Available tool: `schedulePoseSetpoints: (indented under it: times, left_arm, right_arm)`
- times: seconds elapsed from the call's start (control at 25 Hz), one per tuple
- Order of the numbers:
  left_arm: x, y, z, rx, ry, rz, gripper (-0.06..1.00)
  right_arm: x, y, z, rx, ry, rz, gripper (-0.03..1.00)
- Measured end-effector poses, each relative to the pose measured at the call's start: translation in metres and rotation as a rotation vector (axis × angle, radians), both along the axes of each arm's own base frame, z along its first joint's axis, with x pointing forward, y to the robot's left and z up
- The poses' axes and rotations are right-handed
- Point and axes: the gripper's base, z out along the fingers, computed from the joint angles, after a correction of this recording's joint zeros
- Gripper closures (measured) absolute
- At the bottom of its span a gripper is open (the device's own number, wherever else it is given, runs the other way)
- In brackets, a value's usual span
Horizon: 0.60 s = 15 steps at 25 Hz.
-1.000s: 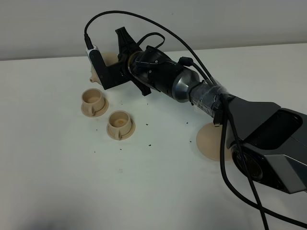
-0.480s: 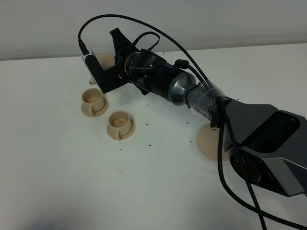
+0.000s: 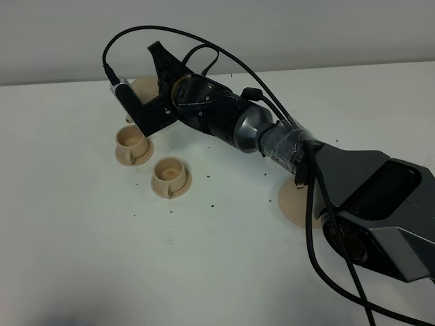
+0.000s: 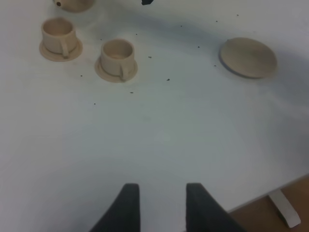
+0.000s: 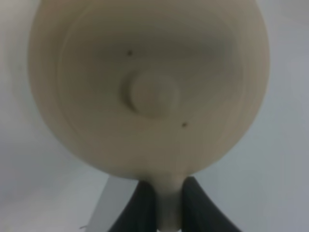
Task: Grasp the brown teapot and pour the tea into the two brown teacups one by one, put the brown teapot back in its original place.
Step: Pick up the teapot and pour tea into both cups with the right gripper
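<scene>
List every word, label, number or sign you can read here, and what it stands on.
None readable: the brown teapot, the farther teacup, the nearer teacup, the large saucer and the right arm show no words, labels or numbers.

Soft, even light from above fills the high view; the white desk (image 3: pixel 81 258) is bright, dimming at the lower left of the frame, with only faint shadow under the right arm (image 3: pixel 272 136) and a dull sheen on its metal cuff. The left wrist picture runs cool and bluish, mildly soft, a grey shadow band lying beside the large saucer (image 4: pixel 248 57), the jaws blurred. The right wrist picture is wholly out of focus, the brown teapot (image 5: pixel 149 87) a hazy, shaded mass.
</scene>
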Motion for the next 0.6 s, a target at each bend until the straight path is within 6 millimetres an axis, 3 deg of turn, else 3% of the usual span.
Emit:
schedulePoseSetpoints:
  times: [0.6]
  left_arm:
    - [0.0000,0.0000,0.0000,0.000,0.000,0.000,0.69]
  right_arm:
    - [0.0009,-0.0007,0.0008,-0.023,-0.023,0.005,0.86]
